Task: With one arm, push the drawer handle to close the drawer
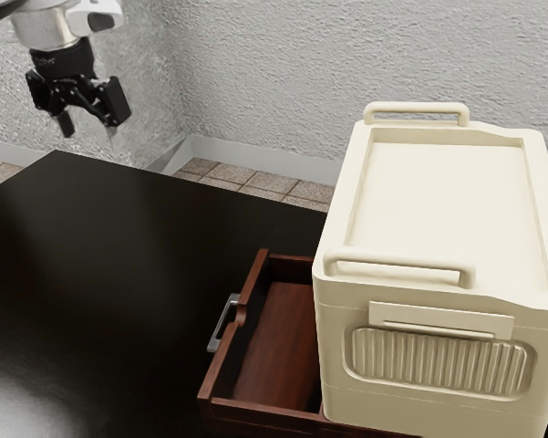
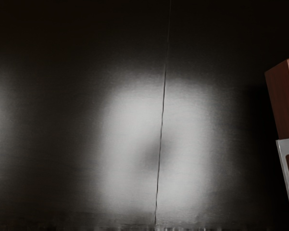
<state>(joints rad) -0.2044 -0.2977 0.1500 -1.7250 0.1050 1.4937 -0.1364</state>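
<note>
exterior: arm's side, angled down | wrist: nearer, facing table (image 2: 62, 144) | shared: table, handle (image 2: 284, 145)

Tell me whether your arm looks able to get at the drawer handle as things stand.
Probably yes: the drawer is pulled out, its handle faces away from the cream cabinet, and I see nothing between it and my open gripper.

No readable text or labels.

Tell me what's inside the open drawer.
Inside the drawer I can see bare reddish-brown floor. The cream box hides the rest, so I can't tell what might lie there.
</note>
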